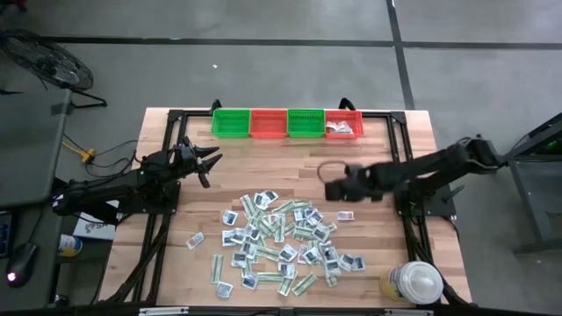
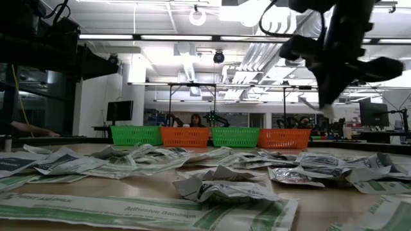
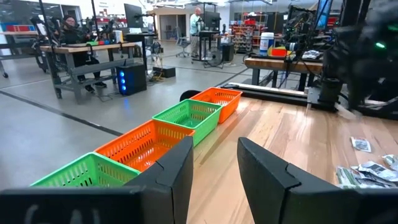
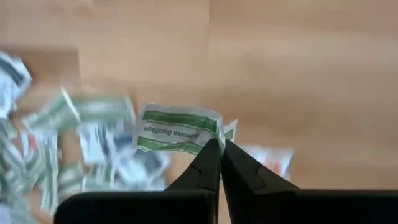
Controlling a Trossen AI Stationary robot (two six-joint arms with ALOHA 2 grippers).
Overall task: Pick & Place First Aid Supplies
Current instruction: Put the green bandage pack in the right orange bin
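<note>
High view: the right arm reaches in from the table's right side, elbow bent, its right gripper (image 1: 335, 190) raised over bare wood just above the heap of first aid packets (image 1: 279, 241). Right wrist view — the fingers (image 4: 208, 163) are pinched together on the edge of an adhesive bandage packet (image 4: 178, 129), white with green bands, which hangs above the blurred pile. The left arm waits at the table's left edge, its left gripper (image 3: 214, 171) parted and empty, facing the row of green and orange baskets (image 3: 186, 121). Low view cuts off the right arm's upper part.
</note>
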